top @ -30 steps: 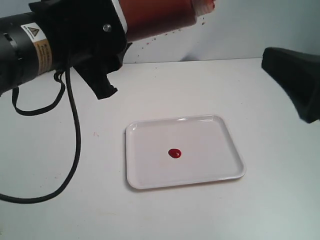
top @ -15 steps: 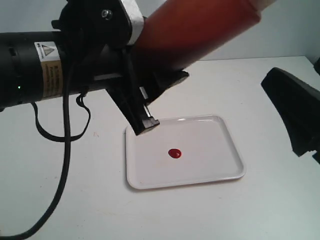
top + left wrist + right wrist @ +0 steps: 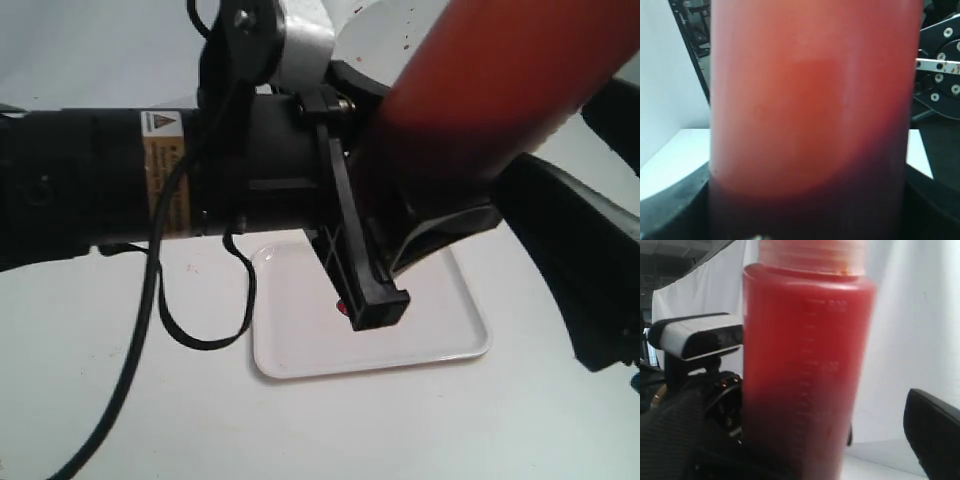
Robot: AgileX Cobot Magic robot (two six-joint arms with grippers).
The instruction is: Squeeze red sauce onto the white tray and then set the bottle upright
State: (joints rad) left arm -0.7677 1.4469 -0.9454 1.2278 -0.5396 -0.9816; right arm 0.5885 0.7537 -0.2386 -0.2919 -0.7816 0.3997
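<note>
Squeezing is judged to be finished, since a spot of the red sauce [image 3: 343, 309] is seen on the white tray [image 3: 300, 350], mostly hidden behind a black finger. The second step is taken to be in hand: the bottle [image 3: 500, 90] is held in the air above the tray, tilted with its top toward the upper right of the frame. It is clamped low on its body by the left pincer [image 3: 415, 255], where the darker sauce is gathered.

For the next move, the bottle needs to be gripped in the air by the right pincer, and only then released by the left one.

The left arm is stretched level across the frame from the left. The right pincer [image 3: 565, 150] is spread wide at the right, just beside the bottle, with nothing gripped.
</note>
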